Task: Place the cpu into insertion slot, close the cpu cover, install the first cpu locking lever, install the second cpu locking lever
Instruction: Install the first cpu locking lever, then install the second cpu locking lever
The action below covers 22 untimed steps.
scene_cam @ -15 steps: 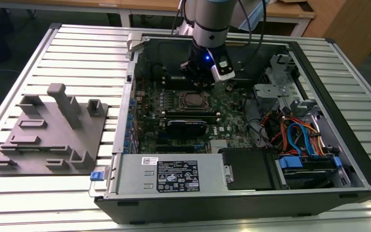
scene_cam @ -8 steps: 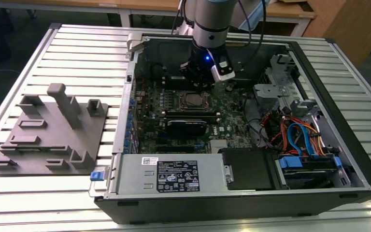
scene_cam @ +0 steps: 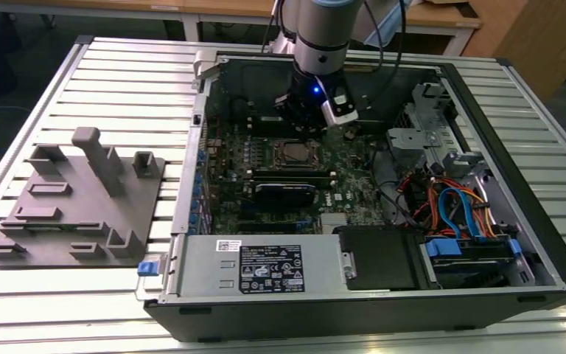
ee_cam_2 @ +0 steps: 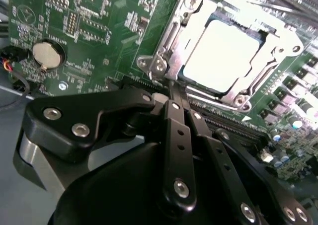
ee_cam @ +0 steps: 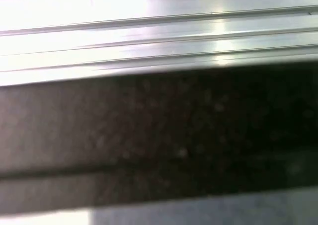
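Black gripper (ee_cam_2: 171, 88) fingers are pressed together, tips beside the near edge of the cpu cover (ee_cam_2: 164, 53), holding nothing. Cover lies closed over the cpu (ee_cam_2: 218, 53), seated in the insertion slot (scene_cam: 290, 152). Arm (scene_cam: 320, 44) descends steeply into the open computer case (scene_cam: 519, 243). White label (scene_cam: 271, 269) on the power supply carries print, illegible.

Silvery-grey cylindrical arm (scene_cam: 320, 33) with black cables, blue light; black gripper (ee_cam_2: 174, 93) linkage studded with silver screws.
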Each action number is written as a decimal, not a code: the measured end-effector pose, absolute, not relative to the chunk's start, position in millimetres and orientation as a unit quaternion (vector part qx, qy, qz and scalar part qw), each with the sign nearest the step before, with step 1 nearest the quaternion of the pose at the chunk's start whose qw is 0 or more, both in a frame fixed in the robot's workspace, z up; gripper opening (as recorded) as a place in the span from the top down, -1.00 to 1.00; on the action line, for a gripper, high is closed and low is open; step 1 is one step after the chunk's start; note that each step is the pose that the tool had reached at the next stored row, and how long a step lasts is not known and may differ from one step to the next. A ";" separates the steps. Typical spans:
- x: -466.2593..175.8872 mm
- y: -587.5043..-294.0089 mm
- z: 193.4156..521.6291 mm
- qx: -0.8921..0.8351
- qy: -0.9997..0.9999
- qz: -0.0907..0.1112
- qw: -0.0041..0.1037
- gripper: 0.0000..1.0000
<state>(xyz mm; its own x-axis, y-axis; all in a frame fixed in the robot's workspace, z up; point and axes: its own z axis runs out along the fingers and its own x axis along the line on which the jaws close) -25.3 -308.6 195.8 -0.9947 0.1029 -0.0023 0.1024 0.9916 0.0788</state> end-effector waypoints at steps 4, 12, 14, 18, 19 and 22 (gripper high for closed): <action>-25.3 -308.6 197.3 0.051 0.998 0.040 0.003 0.80; -25.3 -308.6 204.3 0.051 0.998 0.040 0.003 0.80; -25.3 -309.1 204.4 0.051 0.998 0.039 0.003 0.80; -25.3 -312.3 204.3 0.051 0.998 0.039 0.003 0.80; -25.4 -312.3 204.3 0.051 0.998 0.039 0.003 0.80; -25.4 -313.2 204.4 0.051 0.998 0.039 0.003 0.80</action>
<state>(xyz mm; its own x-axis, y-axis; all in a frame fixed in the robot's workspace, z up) -25.4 -313.2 204.4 -0.9947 0.1028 -0.0023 0.1023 0.9917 0.0773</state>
